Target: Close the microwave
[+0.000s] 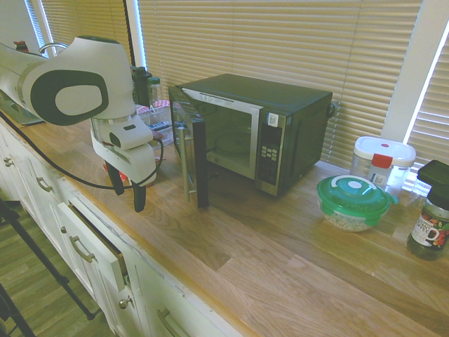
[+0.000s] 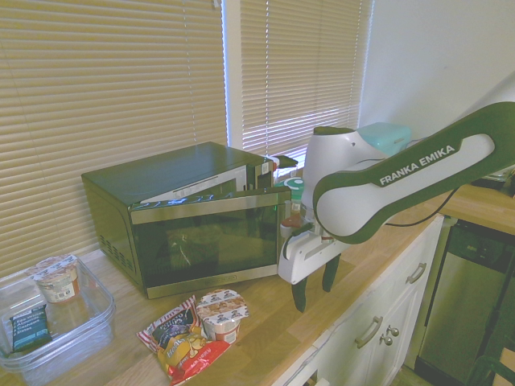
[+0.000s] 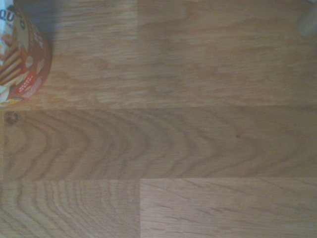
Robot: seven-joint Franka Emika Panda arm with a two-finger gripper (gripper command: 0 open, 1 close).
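The black microwave (image 1: 280, 119) stands on the wooden countertop (image 1: 280, 260) with its door (image 1: 198, 160) swung partly open. The steel bar handle (image 1: 184, 165) is on the door's outer side. In the second exterior view the door's dark glass (image 2: 205, 237) faces the camera in front of the microwave (image 2: 161, 173). My gripper (image 1: 128, 193) hangs open just above the counter on the outer side of the door, a short way from the handle and not touching it. It holds nothing, and the gripper (image 2: 314, 296) sits beside the door's free edge.
A green-lidded bowl (image 1: 353, 200), a white container (image 1: 382, 160) and a dark jar (image 1: 429, 225) stand right of the microwave. A drawer (image 1: 98, 242) below the counter edge is slightly open. A snack bag (image 2: 181, 346), cup (image 2: 221, 314) and clear bin (image 2: 48, 314) lie nearby. A printed snack cup (image 3: 20, 59) shows in the wrist view.
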